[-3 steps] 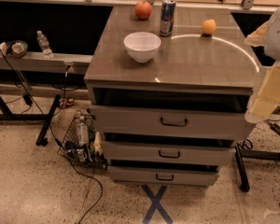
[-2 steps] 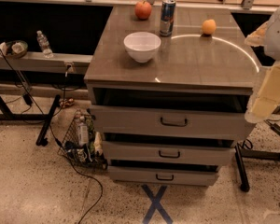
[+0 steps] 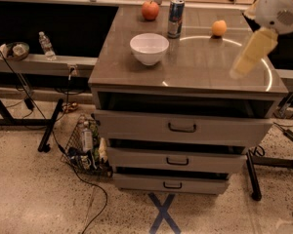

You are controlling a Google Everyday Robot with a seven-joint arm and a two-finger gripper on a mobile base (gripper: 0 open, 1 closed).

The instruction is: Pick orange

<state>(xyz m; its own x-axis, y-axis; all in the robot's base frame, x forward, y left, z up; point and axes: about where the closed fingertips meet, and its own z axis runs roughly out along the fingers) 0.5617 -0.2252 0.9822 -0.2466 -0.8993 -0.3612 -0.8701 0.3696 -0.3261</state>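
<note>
The orange [image 3: 219, 28], small, round and yellow-orange, lies on the back right part of the grey drawer unit's top [image 3: 205, 67]. My gripper [image 3: 240, 68] is the lower end of the pale cream arm coming in from the upper right. It hangs above the right side of the top, nearer than the orange and a little to its right, not touching it. It holds nothing that I can see.
A red-orange apple [image 3: 150, 9] and a dark drink can [image 3: 176, 17] stand at the back of the top, and a white bowl [image 3: 149, 48] is at its left centre. The top drawer [image 3: 181, 126] is pulled slightly out. A water bottle [image 3: 46, 45] stands on a shelf at the left. A wire basket [image 3: 85, 145] and cables are on the floor.
My arm has swung back and to the left, from beside the unit's right edge to over the right side of the top. The objects have not moved.
</note>
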